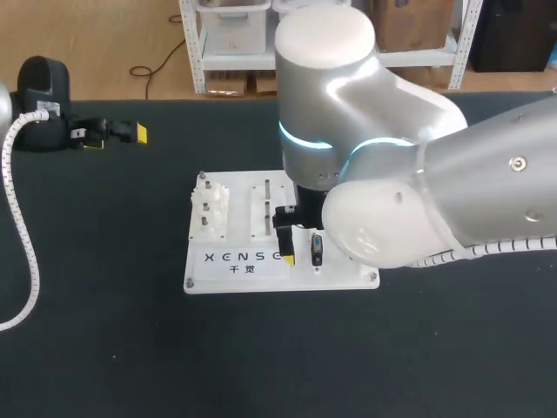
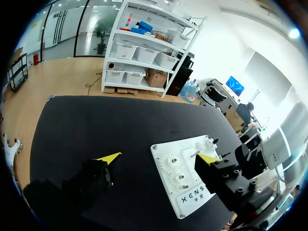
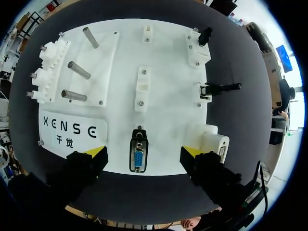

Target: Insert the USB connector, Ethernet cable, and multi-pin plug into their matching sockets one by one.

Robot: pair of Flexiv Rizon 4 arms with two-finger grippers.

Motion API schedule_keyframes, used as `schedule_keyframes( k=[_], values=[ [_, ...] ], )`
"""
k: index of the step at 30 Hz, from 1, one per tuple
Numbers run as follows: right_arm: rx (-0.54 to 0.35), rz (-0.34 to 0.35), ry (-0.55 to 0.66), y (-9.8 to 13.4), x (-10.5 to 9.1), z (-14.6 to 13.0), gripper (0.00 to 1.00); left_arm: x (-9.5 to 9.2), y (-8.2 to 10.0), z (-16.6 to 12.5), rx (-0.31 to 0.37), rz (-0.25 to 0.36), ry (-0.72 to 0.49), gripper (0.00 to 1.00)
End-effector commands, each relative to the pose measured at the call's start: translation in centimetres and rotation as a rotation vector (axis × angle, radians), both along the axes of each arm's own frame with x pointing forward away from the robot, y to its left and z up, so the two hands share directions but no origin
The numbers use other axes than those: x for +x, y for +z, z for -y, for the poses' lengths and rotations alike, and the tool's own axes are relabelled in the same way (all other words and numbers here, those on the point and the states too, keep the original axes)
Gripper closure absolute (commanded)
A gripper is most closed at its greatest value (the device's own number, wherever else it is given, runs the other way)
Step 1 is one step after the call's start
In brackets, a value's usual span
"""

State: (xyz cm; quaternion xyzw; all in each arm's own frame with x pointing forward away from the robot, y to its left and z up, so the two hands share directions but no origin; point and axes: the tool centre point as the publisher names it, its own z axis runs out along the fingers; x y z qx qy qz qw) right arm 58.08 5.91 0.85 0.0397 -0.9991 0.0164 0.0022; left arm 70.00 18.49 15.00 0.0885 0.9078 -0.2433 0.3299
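Both yellow tips of the right claw [image 3: 143, 155] stand spread, with the blue-faced, metal-shelled multi-pin plug [image 3: 138, 158] lying between them, untouched.

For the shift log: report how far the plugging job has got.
Done: nothing confirmed. A corner black piece and an edge black piece sit in white mounts on the board; seating unclear. In hand: nothing. The right gripper is open astride the multi-pin plug, not touching it; the left gripper is open, off the board. To do: the multi-pin plug's insertion.

On black table [image 1: 130, 348], white socket board [image 1: 261, 282]
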Motion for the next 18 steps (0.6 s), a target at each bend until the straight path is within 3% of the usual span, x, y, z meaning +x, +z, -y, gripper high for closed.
schedule_keyframes(
  k=[1, 10, 15, 18],
  values=[
    [-0.009, -0.007, -0.004, -0.16, 0.26, -0.28, 0.0, 0.0, 0.0, 0.0, 0.0, 0.0, 0.0, 0.0],
    [0.0, -0.03, -0.019, -0.19, 0.46, -0.16, 0.0, 0.0, 0.0, 0.0, 0.0, 0.0, 0.0, 0.0],
    [0.0, -0.031, -0.028, -0.17, 0.5, -0.12, 0.2, 0.0, 0.0, 0.0, 0.0, 0.0, 0.0, 0.0],
    [0.002, -0.028, -0.028, 0.02, 0.53, -0.14, 0.42, 0.0, 0.0, 0.0, 0.0, 0.0, 0.0, 0.0]
  ],
)
